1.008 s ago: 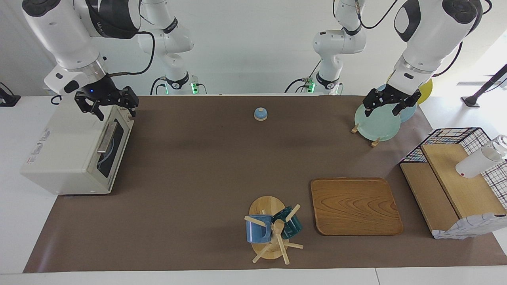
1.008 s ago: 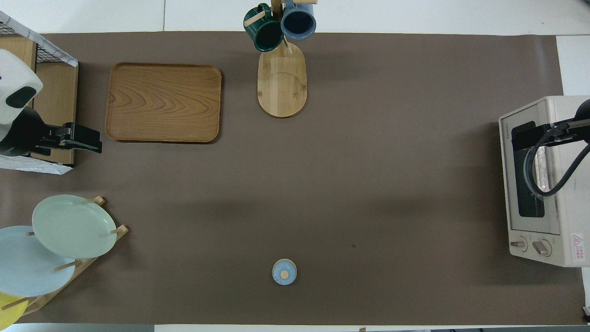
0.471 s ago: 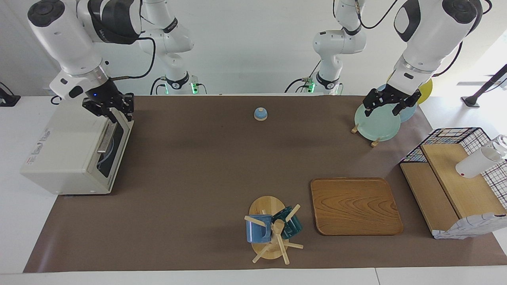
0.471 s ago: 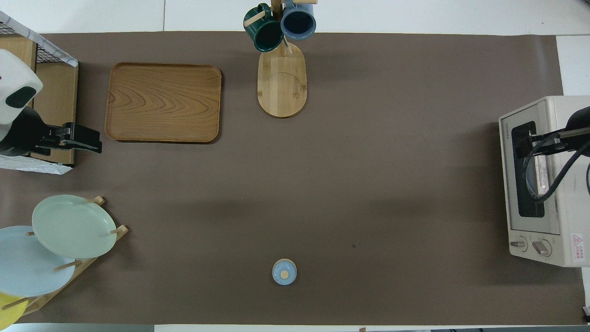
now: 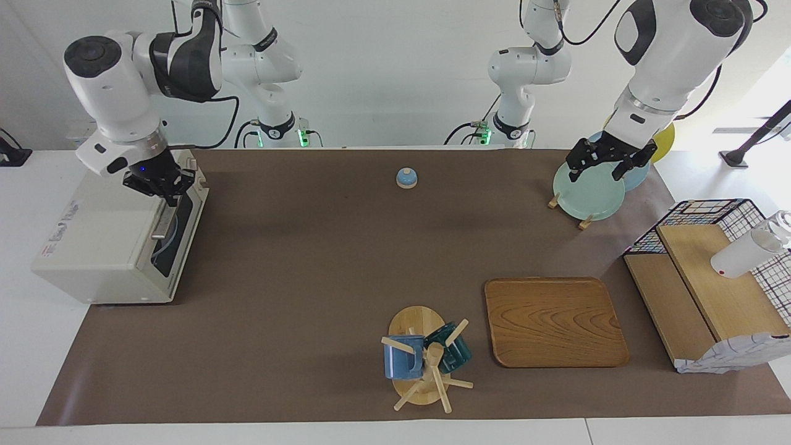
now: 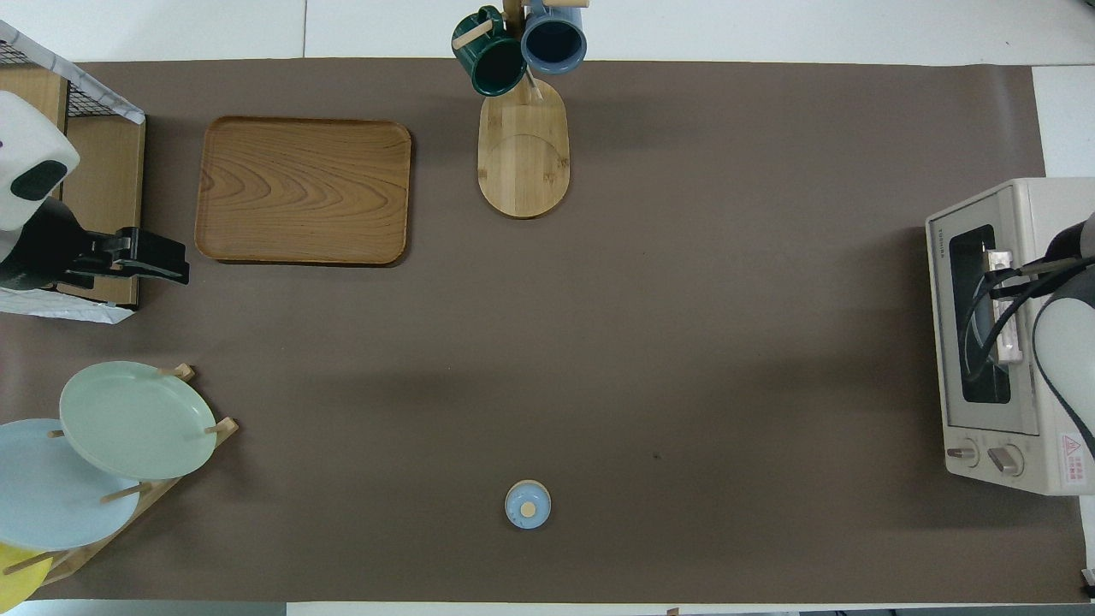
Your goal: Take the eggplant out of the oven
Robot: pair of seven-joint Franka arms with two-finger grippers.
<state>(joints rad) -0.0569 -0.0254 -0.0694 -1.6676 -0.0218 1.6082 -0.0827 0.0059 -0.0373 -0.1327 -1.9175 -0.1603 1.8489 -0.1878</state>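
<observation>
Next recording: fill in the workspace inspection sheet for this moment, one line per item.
Surface: brown mat covers the table.
Job's things: oven door shut; eggplant not seen.
Clutter: wooden tray, mug stand, plate rack, bell, wire basket.
Grippers: right gripper at the oven's handle; left gripper waits near the wire basket.
Cables: black cable on the right arm, over the oven.
Surroundings: white wall.
</observation>
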